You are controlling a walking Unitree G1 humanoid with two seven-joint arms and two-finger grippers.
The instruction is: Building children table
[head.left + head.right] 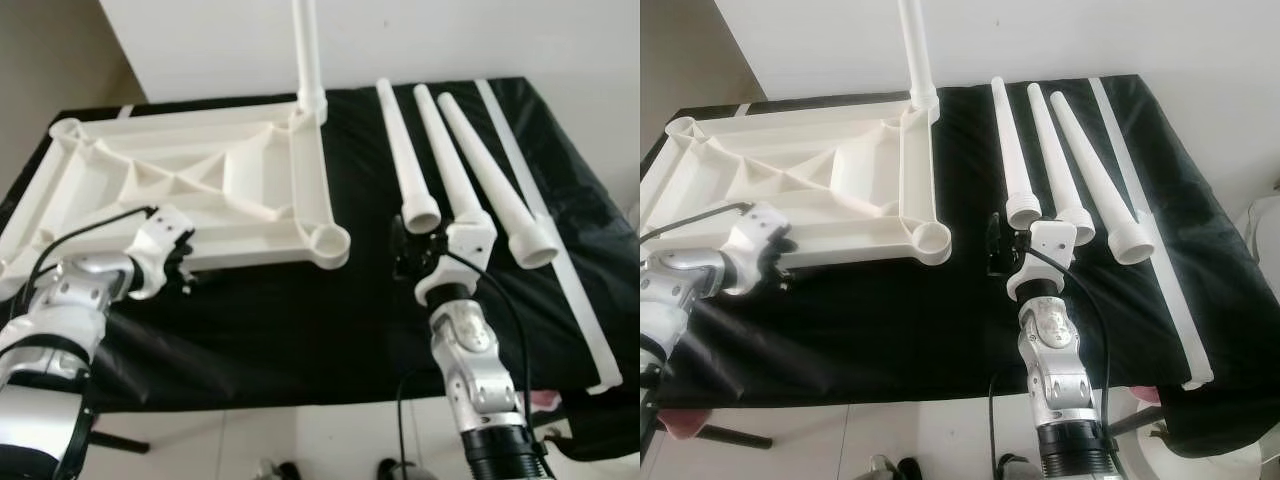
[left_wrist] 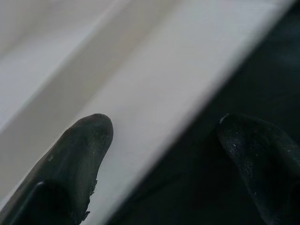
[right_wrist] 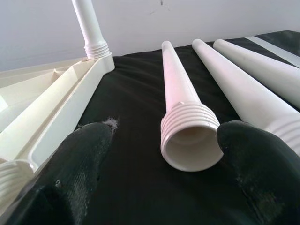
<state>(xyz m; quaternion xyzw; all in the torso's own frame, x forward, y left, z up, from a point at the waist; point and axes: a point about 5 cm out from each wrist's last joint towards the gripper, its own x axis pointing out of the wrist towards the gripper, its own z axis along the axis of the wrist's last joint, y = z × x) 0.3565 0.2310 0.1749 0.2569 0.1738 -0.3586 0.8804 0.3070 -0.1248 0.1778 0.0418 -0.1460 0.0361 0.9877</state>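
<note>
The white table top [image 1: 200, 180] lies upside down on a black cloth. One white leg [image 1: 309, 50] stands screwed into its far right corner. Three loose legs [image 1: 450, 160] lie side by side to its right, threaded ends toward me. My right gripper [image 3: 164, 140] is open just short of the threaded end of the leftmost loose leg [image 3: 190, 136], one finger on each side. My left gripper [image 2: 164, 126] is open at the table top's near edge [image 2: 154, 93], with one finger over the white plastic and the other over the cloth.
An empty round leg socket [image 1: 330, 243] sits at the table top's near right corner, close to my right gripper [image 1: 408, 245]. A long white strip [image 1: 560, 230] lies along the right side of the cloth. The cloth's front edge drops to a pale floor.
</note>
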